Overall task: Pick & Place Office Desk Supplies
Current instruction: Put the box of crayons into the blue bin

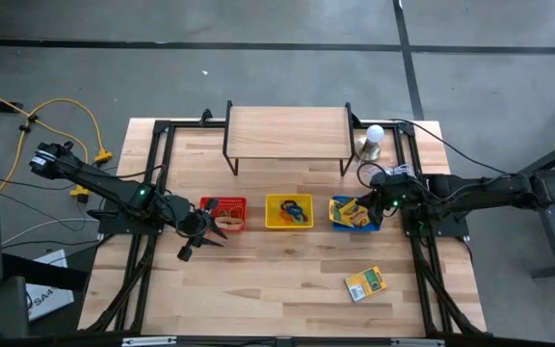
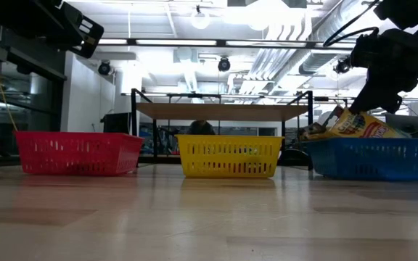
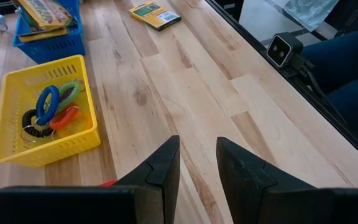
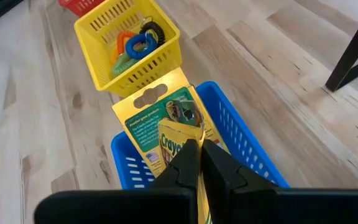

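My right gripper (image 4: 199, 152) hangs over the blue basket (image 1: 339, 224) and is shut on a yellow crayon box (image 4: 169, 134). That box leans on a second, green-backed box (image 4: 160, 109) inside the basket. Another crayon box (image 1: 364, 282) lies flat on the table toward the near right. Coloured coiled rings (image 3: 51, 109) lie in the yellow basket (image 1: 273, 224). My left gripper (image 3: 197, 152) is open, touches nothing, and hovers just near of the red basket (image 1: 222, 202). My right gripper pinches the yellow crayon box between its two fingers, at the upper part (image 4: 178, 144) of the box. The fingers come from above, slanting down. The box stands tilted with its lower part in the blue basket (image 2: 376, 159), resting against the other box.
The three baskets stand in a row across the table's middle. A low wooden shelf (image 1: 287, 130) on black legs stands behind them. A white bulb (image 1: 374, 140) sits at the far right. Bare wood lies along the near side, and black frame rails run down both table edges.
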Action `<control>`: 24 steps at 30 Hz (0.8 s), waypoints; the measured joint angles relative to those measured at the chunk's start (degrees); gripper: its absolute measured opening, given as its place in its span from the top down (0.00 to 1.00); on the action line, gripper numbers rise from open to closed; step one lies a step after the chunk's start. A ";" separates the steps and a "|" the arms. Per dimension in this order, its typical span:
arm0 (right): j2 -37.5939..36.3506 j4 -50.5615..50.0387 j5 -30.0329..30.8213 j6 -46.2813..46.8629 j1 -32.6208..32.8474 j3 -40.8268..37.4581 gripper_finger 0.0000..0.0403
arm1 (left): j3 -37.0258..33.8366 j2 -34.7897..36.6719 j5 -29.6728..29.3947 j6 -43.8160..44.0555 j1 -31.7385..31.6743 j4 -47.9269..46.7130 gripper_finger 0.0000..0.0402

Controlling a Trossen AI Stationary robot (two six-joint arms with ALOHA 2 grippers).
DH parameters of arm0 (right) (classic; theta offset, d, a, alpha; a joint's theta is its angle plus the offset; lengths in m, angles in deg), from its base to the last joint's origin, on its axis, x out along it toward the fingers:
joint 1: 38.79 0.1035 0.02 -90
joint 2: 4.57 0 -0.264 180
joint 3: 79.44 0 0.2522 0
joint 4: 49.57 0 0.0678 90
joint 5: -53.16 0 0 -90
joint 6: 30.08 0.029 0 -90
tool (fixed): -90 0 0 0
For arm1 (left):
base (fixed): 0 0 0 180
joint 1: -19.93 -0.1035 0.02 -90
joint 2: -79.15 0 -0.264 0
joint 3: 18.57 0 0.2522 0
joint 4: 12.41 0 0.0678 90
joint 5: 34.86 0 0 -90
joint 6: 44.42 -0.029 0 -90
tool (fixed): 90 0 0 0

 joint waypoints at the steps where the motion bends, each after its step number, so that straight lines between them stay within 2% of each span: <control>1: 0.00 0.02 0.01 0.00 0.00 0.00 0.99 | 0.00 -0.01 0.01 0.00 0.01 0.00 0.75; 18: 0.00 0.04 -1.06 -1.91 0.00 0.00 0.99 | 0.00 -0.01 0.00 0.00 0.00 0.00 0.75; 24: 0.00 0.04 -1.14 -1.17 -0.01 0.00 0.88 | 0.00 -0.01 0.00 0.00 0.00 0.01 0.75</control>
